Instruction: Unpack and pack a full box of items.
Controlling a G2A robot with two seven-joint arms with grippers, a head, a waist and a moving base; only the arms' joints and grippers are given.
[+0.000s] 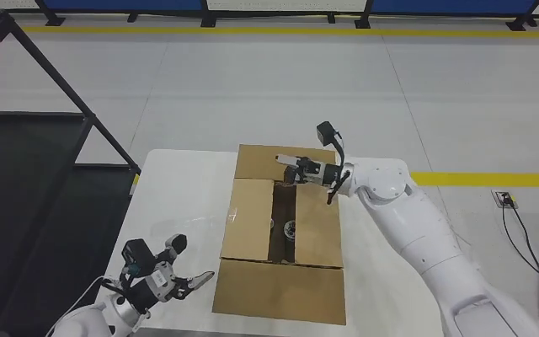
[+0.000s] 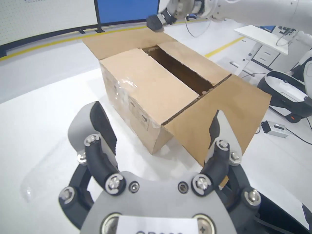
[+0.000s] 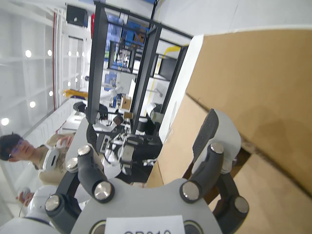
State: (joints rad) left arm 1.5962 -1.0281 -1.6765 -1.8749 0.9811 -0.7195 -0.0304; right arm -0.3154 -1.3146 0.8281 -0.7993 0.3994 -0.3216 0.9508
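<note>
One brown box (image 1: 282, 244) (image 2: 151, 86) (image 3: 256, 74) sits on the white desk (image 1: 168, 194) (image 2: 36, 110). Its two long top flaps (image 1: 248, 219) are folded down. They do not meet, so a dark gap (image 1: 282, 223) (image 2: 180, 70) runs between them. Some small dark round things show down in the gap, but I cannot tell what they are. The two end flaps stick out flat, one at each end of the box.

The right claw (image 1: 290, 167) (image 2: 158, 23) (image 3: 151, 127) is over the far end of the box, above the end of the gap. Its fingers are spread wide and it holds nothing. One finger (image 3: 212, 135) is close to the edge of the gap. I cannot tell if it touches the box.

The left claw (image 1: 192, 261) (image 2: 158, 113) is by the other end, low over the desk. The box is just in front of it. The near end flap (image 1: 282, 291) (image 2: 219, 113) is just ahead of one of its fingers. This claw is wide open too, and it holds nothing.
</note>
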